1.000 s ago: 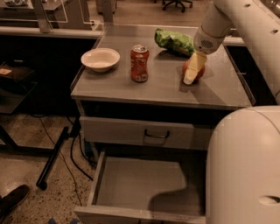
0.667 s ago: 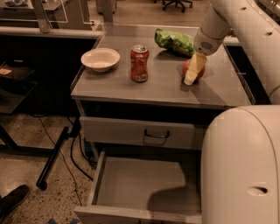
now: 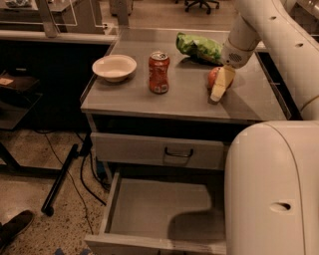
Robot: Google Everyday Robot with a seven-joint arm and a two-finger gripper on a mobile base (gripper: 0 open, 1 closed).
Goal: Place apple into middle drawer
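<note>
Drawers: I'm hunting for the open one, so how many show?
2: the handled drawer front under the tabletop; the middle drawer open below it. Others may be hidden. The gripper is at the apple.

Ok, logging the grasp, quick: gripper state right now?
Gripper: at the apple on the cabinet top, right side; open or shut cannot be told.

Office, swivel chair (image 3: 202,5) beyond the hand (image 3: 218,92)
</note>
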